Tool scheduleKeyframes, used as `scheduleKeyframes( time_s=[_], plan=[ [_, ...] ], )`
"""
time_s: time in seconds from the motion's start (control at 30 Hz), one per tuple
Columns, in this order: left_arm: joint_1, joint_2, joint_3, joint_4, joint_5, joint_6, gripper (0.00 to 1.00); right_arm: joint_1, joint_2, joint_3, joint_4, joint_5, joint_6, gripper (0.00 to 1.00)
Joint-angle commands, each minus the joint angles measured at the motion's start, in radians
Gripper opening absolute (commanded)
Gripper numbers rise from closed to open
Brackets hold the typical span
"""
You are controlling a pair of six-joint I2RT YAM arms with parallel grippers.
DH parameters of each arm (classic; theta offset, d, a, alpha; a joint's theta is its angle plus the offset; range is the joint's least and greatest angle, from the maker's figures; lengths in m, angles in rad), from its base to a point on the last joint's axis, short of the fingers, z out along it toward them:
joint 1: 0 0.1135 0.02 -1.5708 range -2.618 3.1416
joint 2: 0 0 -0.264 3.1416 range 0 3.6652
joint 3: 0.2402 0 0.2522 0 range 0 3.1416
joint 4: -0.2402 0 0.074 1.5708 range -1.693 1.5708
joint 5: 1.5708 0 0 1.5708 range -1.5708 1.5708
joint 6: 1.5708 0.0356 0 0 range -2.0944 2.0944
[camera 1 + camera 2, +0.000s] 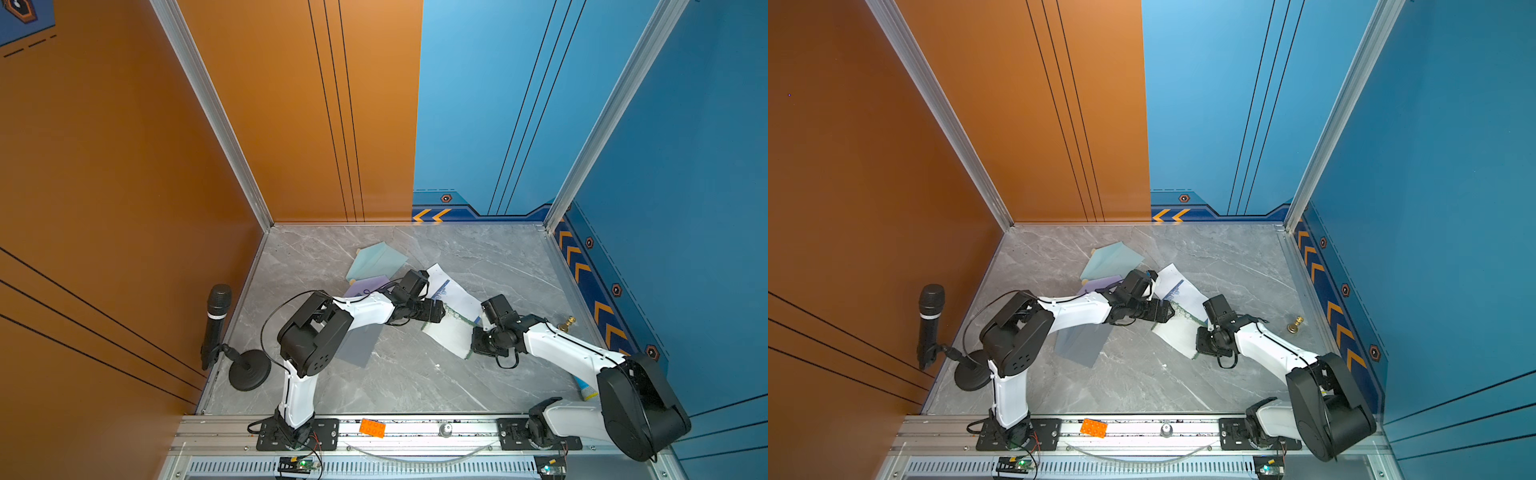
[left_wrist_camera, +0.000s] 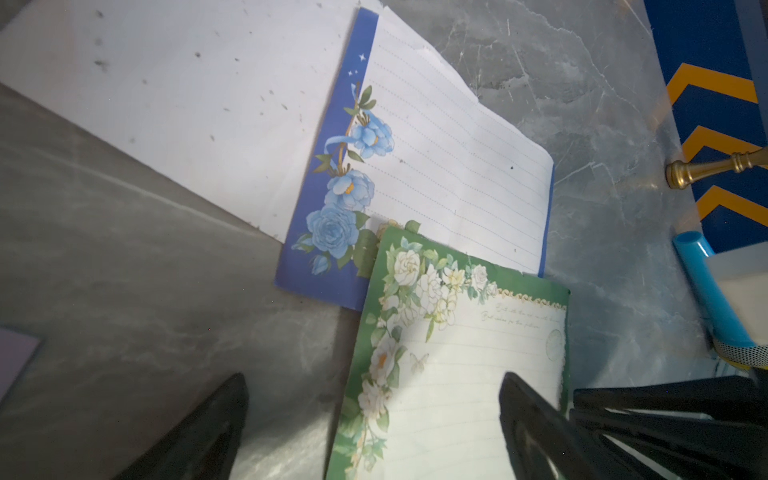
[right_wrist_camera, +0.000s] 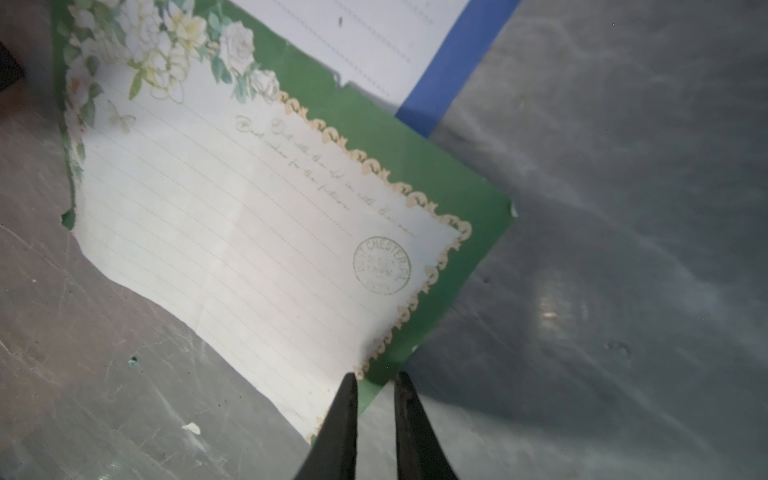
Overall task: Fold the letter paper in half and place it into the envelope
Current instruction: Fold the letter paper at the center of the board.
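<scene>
We see green-bordered, rose-printed lined letter paper (image 3: 249,216) on the desk (image 3: 623,208), its corner between the slightly parted jaws of the right tool (image 3: 376,382); left tool (image 2: 374,378) released.

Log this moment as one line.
left gripper: open over green letter paper | right gripper: narrow gap, straddling its corner | fold: not yet done

The tabletop (image 3: 623,208) looked like polished grey marble, glossy and finely scratched. The green-bordered letter paper (image 3: 249,228) was thin, matt paper, creased and torn along one edge. The small stand (image 2: 706,170) at the right seemed to be shiny brass.
</scene>
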Motion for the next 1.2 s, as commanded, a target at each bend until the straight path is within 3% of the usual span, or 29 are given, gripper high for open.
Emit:
scheduleKeyframes(
  time_s=[0.0, 0.57, 1.17],
  plan=[
    [-0.002, 0.016, -0.033, -0.081, 0.043, 0.003, 0.94, -0.004, 0.014, 0.025, 0.023, -0.013, -0.004, 0.19],
    [0.001, 0.065, -0.050, -0.117, 0.080, 0.003, 0.92, -0.004, 0.067, -0.009, 0.066, 0.005, 0.017, 0.19],
    [0.008, 0.051, -0.184, -0.125, 0.063, -0.019, 0.87, 0.012, 0.133, -0.021, 0.098, -0.016, 0.041, 0.18]
  ],
)
